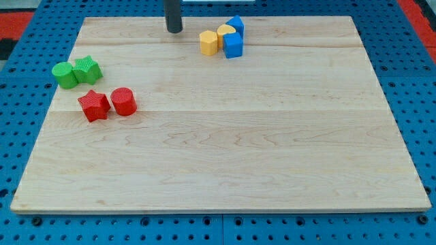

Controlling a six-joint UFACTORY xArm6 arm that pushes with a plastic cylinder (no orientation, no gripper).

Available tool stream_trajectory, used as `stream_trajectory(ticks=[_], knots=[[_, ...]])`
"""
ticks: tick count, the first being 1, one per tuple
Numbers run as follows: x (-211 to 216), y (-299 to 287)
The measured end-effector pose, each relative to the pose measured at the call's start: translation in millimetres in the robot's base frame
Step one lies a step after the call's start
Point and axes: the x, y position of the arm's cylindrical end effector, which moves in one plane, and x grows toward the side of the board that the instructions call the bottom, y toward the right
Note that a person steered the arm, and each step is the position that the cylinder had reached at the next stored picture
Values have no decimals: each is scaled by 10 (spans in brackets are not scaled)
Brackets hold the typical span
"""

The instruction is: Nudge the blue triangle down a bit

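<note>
The blue triangle [236, 25] sits near the view's top edge of the wooden board [225, 156], at the back of a tight cluster. A yellow heart-like block [225, 32] touches its left side and a blue cube [233, 46] lies just below it. A yellow hexagon [209, 42] is at the cluster's left. My tip [174, 31] rests on the board to the left of the cluster, about a block's width from the yellow hexagon and well left of the blue triangle, touching no block.
A green cylinder [65, 75] and a green star [88, 69] sit together at the view's left. A red star [94, 105] and a red cylinder [124, 101] lie just below them. Blue perforated table surrounds the board.
</note>
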Motion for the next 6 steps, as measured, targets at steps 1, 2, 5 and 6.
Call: stream_trajectory(ticks=[1,2,5,6], knots=[[-196,315],[-250,560],[-247,1306],[-165,1374]])
